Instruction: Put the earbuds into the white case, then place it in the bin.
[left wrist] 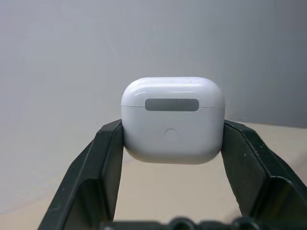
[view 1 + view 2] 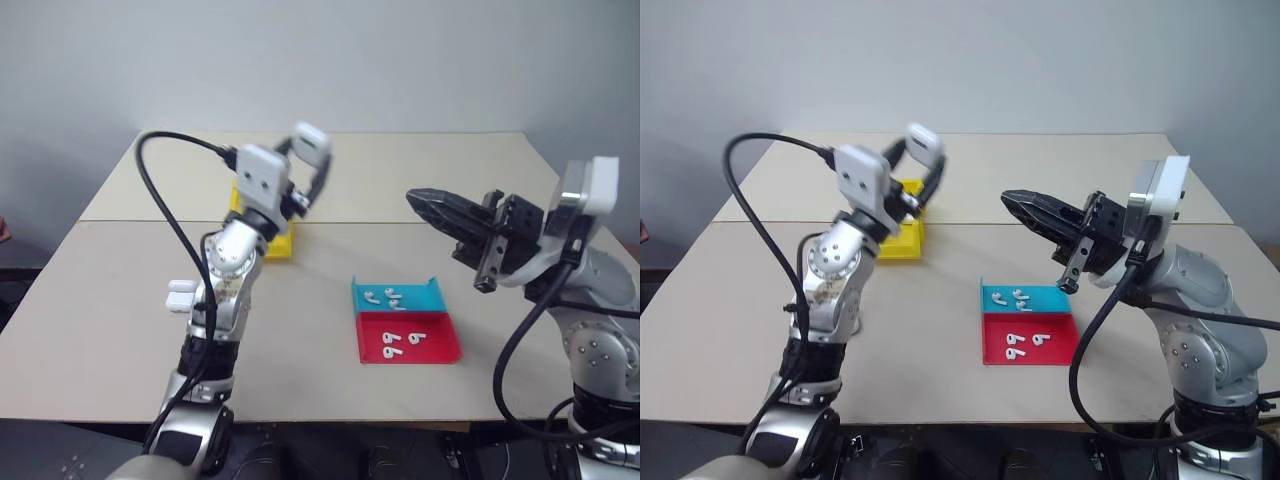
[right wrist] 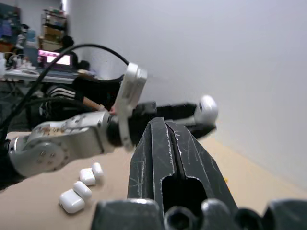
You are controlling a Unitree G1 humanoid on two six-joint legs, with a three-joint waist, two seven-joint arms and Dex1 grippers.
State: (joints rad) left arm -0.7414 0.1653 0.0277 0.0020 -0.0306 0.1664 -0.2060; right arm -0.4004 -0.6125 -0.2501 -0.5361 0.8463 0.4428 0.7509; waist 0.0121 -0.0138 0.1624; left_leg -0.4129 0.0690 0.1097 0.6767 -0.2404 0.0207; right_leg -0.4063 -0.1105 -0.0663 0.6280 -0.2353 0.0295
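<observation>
While the left gripper (image 2: 313, 160) pinches the white case (image 2: 311, 143) above the bin (image 2: 281, 243) at far left, lower squarely before letting go — its wrist view shows lid closed; right gripper (image 3: 173, 143) pressed together, empty, loose earbuds (image 2: 390, 296) lie in trays.

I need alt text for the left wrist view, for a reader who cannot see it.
A closed white case, lid shut, is gripped between the two black fingers of the left gripper, held up in front of a plain grey wall.
</observation>
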